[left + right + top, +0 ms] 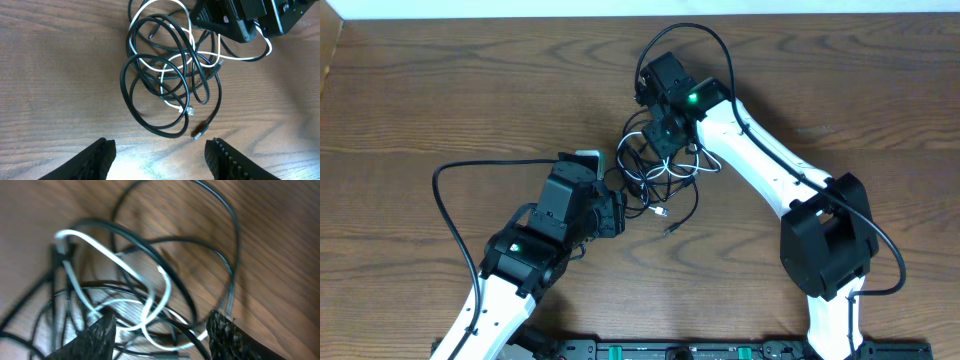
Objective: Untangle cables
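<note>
Dark, rough-textured fingertips (100, 337) of the right gripper (160, 340) fill the bottom corners of the right wrist view, standing wide apart with blurred strands of the tangle lying in the gap between them; whether either pad touches a strand cannot be told, and nothing is clamped. Just past them a thin white cord (167, 292) curls in a loop over and under several thin black cords (236, 245), one of which sweeps in a wide arc across the brown wood-grain table (280, 240). Seen from the left wrist, the left gripper (162, 162) is likewise spread wide and holds nothing, its two black fingers (97, 160) hovering at the frame's lower edge, apart from the pile. Ahead of it the black cords (150, 129) lie in overlapping rings on the table (50, 75), with the white cord (242, 59) threaded through them and running up under the right gripper (235, 20) at the top right. A small white plug (189, 111) pokes out past the right edge of the lowest black ring, and a small black plug with a metal tip (197, 134) lies just outside it, nearest the left fingers. From overhead, the whole knot of cords (665, 178) sits near the middle of the table (420, 100), the right gripper (660, 135) directly above its far edge and the left gripper (615, 212) just beside its near left edge.
</note>
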Available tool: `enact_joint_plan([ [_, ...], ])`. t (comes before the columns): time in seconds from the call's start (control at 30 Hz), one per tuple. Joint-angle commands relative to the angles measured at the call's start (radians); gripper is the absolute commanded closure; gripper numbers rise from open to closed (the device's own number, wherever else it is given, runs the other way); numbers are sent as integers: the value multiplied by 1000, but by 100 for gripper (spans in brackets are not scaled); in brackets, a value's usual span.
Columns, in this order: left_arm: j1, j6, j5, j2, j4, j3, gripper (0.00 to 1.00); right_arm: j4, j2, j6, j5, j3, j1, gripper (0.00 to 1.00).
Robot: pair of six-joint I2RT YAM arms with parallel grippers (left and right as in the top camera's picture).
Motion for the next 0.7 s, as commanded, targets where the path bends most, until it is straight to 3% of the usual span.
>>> enact_joint_plan([
  [0.0,3,-1,-13,2,-6,12,37,25,7,-43,-129,0,5,45],
  [0.53,3,-2,-13,2,-11,12,37,59,43,-43,-145,-88,5,43],
  [0.67,3,-2,-13,2,-11,12,37,151,43,-42,-135,-167,4,34],
])
